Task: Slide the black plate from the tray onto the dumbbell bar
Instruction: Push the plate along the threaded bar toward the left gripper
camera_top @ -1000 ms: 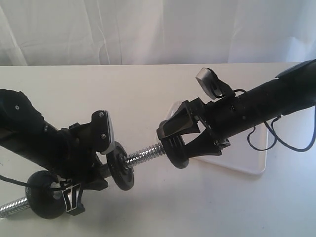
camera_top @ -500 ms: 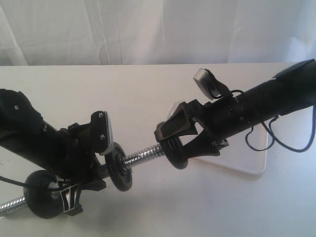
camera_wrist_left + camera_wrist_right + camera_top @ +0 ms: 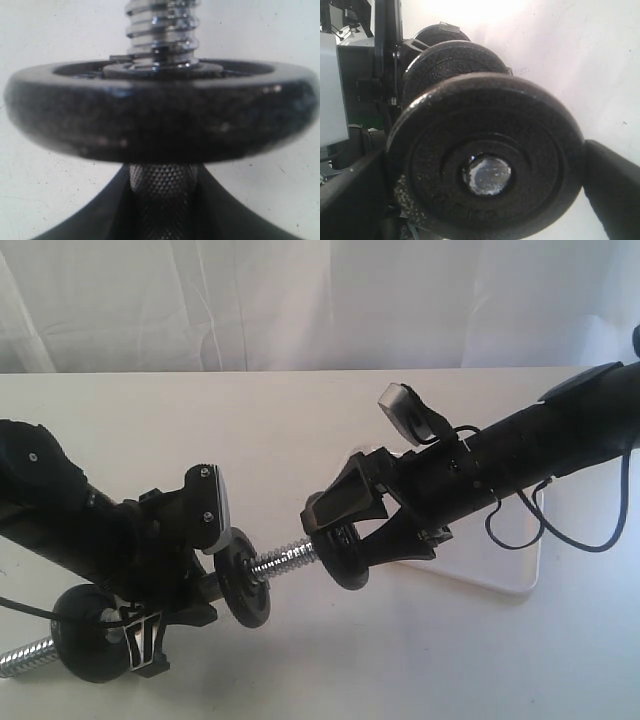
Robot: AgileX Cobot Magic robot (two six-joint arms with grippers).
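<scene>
Black plate (image 3: pixel 345 562), rim-pinched by right gripper (image 3: pixel 337 538), rides threaded dumbbell bar (image 3: pixel 285 560) that left gripper (image 3: pixel 195 592) clamps.

Bright, flat light; shadows lie faint on the pale table (image 3: pixel 300 420). The black plate (image 3: pixel 485 125) looks soft up close, white glare blooming behind it.

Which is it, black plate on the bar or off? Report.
On: the black plate has the dumbbell bar tip in its centre hole.
</scene>
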